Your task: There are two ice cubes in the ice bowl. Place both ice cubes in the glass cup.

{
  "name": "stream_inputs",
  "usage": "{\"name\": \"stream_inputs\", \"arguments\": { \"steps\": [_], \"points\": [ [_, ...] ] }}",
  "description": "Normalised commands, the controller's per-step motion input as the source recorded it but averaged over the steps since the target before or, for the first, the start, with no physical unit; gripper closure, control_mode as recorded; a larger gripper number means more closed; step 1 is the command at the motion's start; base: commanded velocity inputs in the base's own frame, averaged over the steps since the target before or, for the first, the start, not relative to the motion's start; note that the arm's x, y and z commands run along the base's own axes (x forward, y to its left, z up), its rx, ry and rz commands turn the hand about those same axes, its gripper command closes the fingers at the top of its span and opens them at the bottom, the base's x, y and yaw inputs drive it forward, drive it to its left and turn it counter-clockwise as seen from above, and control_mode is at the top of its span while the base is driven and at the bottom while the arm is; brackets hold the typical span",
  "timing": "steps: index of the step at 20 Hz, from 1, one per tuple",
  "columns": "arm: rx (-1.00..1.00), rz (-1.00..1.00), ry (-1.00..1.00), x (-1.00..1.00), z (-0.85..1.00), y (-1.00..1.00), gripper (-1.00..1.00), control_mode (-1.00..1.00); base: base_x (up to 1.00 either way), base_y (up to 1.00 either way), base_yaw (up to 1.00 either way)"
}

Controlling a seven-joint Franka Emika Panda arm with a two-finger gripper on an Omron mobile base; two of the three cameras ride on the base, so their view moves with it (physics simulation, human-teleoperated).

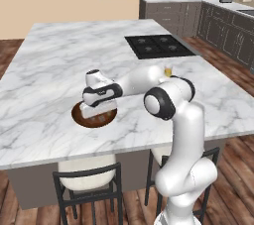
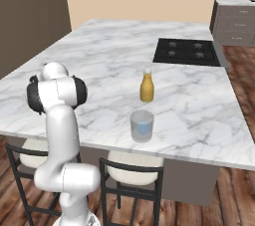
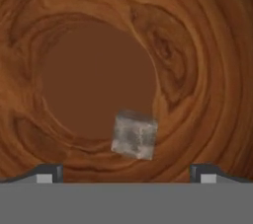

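Note:
The dark-brown wooden ice bowl (image 1: 78, 116) sits near the front edge of the marble island, and my hand reaches down into it. In the hand view the bowl's grained inside (image 3: 99, 70) is close ahead, with one pale translucent ice cube (image 3: 134, 135) lying on it. My gripper (image 3: 127, 176) (image 1: 97, 114) is open. Its fingertips (image 3: 49, 173) stand wide on either side of the cube and just short of it, apart from it. The glass cup (image 2: 142, 125) stands near the island's front edge, and a pale blue block shows inside it.
An orange-yellow bottle (image 2: 146, 85) (image 1: 168, 72) with a white neck stands just behind the glass. A black cooktop (image 1: 158, 45) (image 2: 187, 51) is set into the far right of the island. Stools (image 1: 89, 182) stand under the front edge.

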Motion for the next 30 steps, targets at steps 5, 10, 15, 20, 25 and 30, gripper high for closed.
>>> {"name": "stream_inputs", "arguments": {
  "steps": [5,10,15,20,25,30],
  "points": [
    [0.0,0.0,0.08,0.3,-0.1,0.0,-1.0,-1.0,0.0,0.0,0.0],
    [0.0,0.0,0.04,0.39,-0.09,0.0,-1.0,-1.0,0.0,0.0,0.0],
    [0.0,0.0,0.04,0.28,-0.15,0.0,-1.0,-1.0,0.0,0.0,0.0],
    [-0.02,0.0,0.07,-0.13,-0.29,0.0,-1.0,-1.0,0.0,0.0,0.0],
    [-0.01,0.0,0.01,-0.28,-0.08,0.0,-1.0,-1.0,0.0,0.0,0.0],
    [-0.07,0.0,0.0,-0.14,-0.2,0.0,-1.0,-1.0,0.0,0.0,0.0]
  ]
}}
